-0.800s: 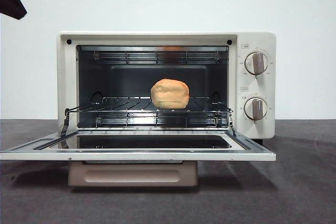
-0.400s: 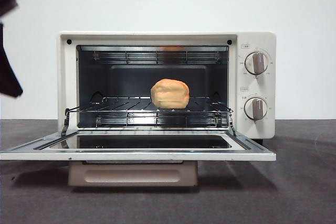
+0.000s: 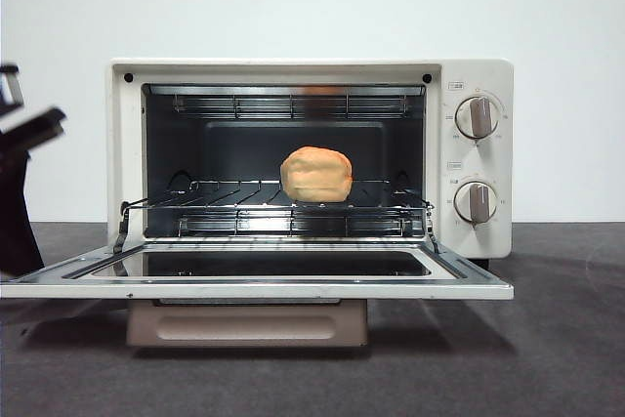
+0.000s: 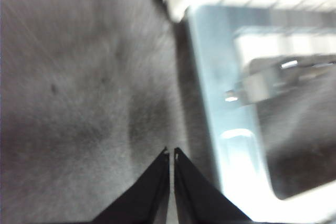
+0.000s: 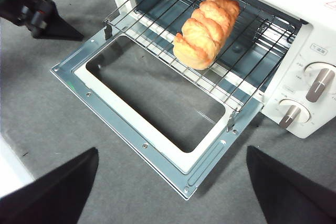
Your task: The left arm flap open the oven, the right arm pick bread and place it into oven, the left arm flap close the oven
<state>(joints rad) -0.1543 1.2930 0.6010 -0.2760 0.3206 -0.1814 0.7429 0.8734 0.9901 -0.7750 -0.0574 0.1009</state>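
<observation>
The oven stands on the grey counter with its glass door folded flat toward the front, tan handle beneath its edge. The left pincer, jaws pressed together, hangs low over the counter just beside the door's left edge. The right pincer is spread wide, high above and empty. Small print beside the two knobs is too fine to read. Farther in, the lumpy golden-orange bread lies on the wire rack.

oven mouth unblocked, lowered door jutting forward, bread mid-rack, left arm beside door
</observation>
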